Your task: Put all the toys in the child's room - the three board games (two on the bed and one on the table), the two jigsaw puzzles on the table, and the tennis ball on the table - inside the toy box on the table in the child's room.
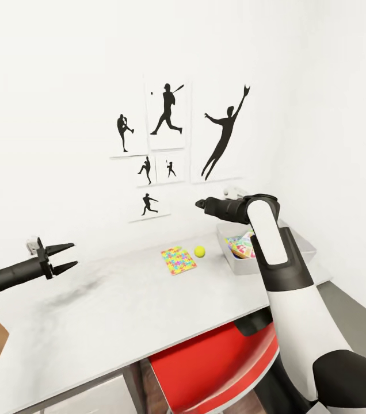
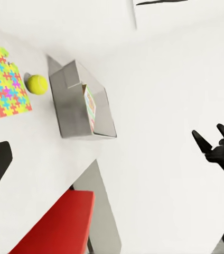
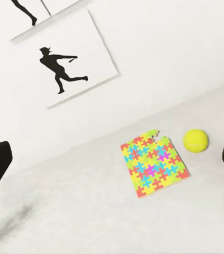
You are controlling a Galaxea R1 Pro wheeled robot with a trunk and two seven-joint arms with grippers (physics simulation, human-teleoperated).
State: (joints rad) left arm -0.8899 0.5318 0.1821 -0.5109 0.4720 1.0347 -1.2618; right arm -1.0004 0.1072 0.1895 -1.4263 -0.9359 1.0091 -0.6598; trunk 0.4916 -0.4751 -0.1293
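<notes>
On the light grey table (image 1: pixel 119 299) lies one multicoloured jigsaw puzzle (image 1: pixel 178 260) (image 2: pixel 6 87) (image 3: pixel 153 165), and the tennis ball (image 1: pixel 199 251) (image 2: pixel 37 84) (image 3: pixel 195 140) rests just to its right. Right of the ball stands the grey toy box (image 1: pixel 237 265) (image 2: pixel 75 114), partly behind my right forearm, with colourful flat items (image 1: pixel 241 245) inside that I cannot tell apart. My right gripper (image 1: pixel 201 203) (image 2: pixel 213 136) hovers open and empty above the table, over the puzzle and ball. My left gripper (image 1: pixel 68 257) is open and empty over the table's left part. The bed is out of view.
A red chair (image 1: pixel 212 368) (image 2: pixel 59 222) is tucked under the table's front edge. Black sports-silhouette pictures (image 1: pixel 168 109) hang on the white wall behind the table. The room's corner wall stands close to the right of the toy box.
</notes>
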